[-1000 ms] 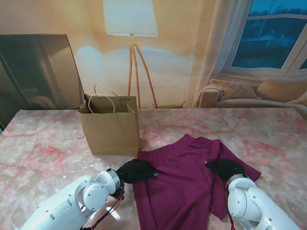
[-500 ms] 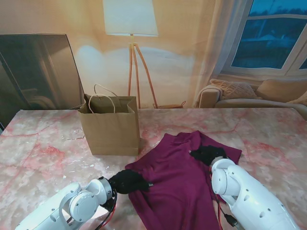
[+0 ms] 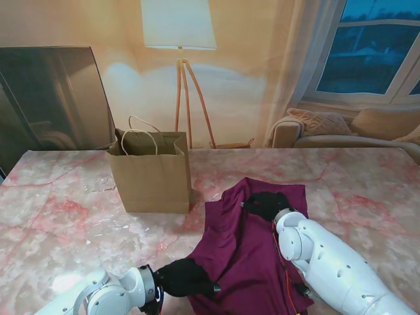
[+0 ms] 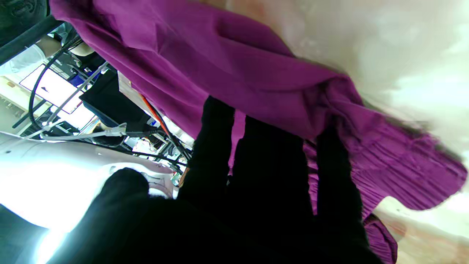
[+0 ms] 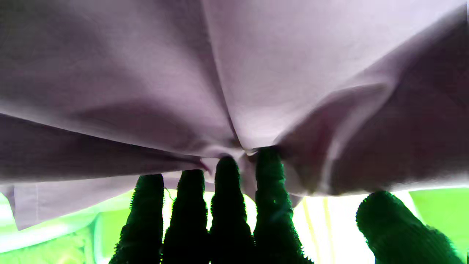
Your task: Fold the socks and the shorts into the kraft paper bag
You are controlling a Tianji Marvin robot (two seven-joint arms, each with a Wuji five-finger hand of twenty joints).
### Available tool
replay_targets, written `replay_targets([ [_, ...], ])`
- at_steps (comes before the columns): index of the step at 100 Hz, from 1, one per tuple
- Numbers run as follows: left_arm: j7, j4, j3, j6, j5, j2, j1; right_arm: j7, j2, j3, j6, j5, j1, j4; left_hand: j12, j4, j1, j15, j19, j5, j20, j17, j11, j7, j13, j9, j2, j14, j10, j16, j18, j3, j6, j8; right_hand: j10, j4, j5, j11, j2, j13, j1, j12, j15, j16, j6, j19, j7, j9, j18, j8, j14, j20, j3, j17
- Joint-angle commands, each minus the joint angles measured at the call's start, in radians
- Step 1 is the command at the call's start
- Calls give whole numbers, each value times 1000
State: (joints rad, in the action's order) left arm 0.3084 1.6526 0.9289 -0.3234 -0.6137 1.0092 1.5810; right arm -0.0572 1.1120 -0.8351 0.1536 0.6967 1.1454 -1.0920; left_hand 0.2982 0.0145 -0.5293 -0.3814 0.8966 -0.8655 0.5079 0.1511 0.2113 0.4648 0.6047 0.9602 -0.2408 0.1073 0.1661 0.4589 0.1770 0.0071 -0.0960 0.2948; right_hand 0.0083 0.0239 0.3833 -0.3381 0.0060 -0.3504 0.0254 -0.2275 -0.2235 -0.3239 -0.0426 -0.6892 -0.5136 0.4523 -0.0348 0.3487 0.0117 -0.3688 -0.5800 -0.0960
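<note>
The folding of the purple shorts (image 3: 246, 252), spread on the counter (image 3: 65, 210) at about five o'clock of the kraft paper bag (image 3: 151, 174), is judged underway, one edge being pinched by the left robot hand (image 3: 187, 279) and the right robot hand (image 3: 266, 205) part open at the cloth, and a flat laying-over is called for next.

The stand camera looks down from above the shoulders across the pink marbled tabletop (image 3: 59, 197), both arms rising from its bottom corners. Each wrist camera peers along its own fingers, very close, picture inverted. All three views share the purple shorts (image 3: 246, 246), filling the left wrist (image 4: 256, 73) and right wrist (image 5: 220, 73) frames.
</note>
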Motion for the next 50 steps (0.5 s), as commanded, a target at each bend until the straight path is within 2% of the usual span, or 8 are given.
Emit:
replay_targets([
  [1,-28,3,-1,10,-39,3,23,-12,9,-10,-2,18,25,-24,18,24,26,-45,-28,35,-15,-21,26,4,44,-10,-53,115,-7,15,11,-14,31,8,-27,3,-33,-21,-11,20,30,-2,6,20,-22,24,-22,-31,27,14,-40,9,-24,16],
  [14,-71,49,45,22,-97,12,46,-45,1,-95,-27,62,99,-101,23,24,32,-29,-40,77,-17,-27,17,-17,28,-43,-27,108,-16,12,13,-16,60,6,-24,10,-25,-32,-22,-5,38,-5,-10,19,-21,26,-36,-9,22,14,-32,-2,-56,-3],
  [31,-144,109,109,36,-157,27,85,-31,-16,-223,-60,125,201,-237,41,18,19,-37,-36,64,-12,4,33,-2,63,-17,31,102,-25,19,33,-11,77,20,-14,13,-8,-33,-26,-61,41,-2,-25,13,-24,4,-37,44,3,9,-14,-17,-64,-45],
  [39,-167,129,130,50,-159,34,97,-23,-22,-262,-73,152,229,-278,46,17,11,-41,-29,60,-12,16,36,8,78,-5,50,98,-23,20,41,-7,80,25,-13,14,-3,-29,-25,-73,41,0,-25,10,-26,-5,-36,60,-1,7,-7,-24,-62,-52],
  [42,-178,131,135,56,-154,37,97,-24,-23,-273,-76,160,235,-288,49,18,-3,-44,-26,58,-12,19,39,12,81,1,67,95,-50,22,44,0,81,27,-11,13,0,-29,-26,-81,38,0,-27,8,-27,-11,-36,68,-4,6,-3,-27,-64,-58],
  [50,-204,133,142,82,-147,45,91,-25,-25,-297,-75,177,246,-307,55,22,-43,-52,-16,55,-11,29,43,22,91,7,113,87,-61,26,44,21,82,32,-11,12,6,-29,-30,-94,28,-1,-31,1,-26,-24,-35,79,-6,5,3,-35,-69,-70],
])
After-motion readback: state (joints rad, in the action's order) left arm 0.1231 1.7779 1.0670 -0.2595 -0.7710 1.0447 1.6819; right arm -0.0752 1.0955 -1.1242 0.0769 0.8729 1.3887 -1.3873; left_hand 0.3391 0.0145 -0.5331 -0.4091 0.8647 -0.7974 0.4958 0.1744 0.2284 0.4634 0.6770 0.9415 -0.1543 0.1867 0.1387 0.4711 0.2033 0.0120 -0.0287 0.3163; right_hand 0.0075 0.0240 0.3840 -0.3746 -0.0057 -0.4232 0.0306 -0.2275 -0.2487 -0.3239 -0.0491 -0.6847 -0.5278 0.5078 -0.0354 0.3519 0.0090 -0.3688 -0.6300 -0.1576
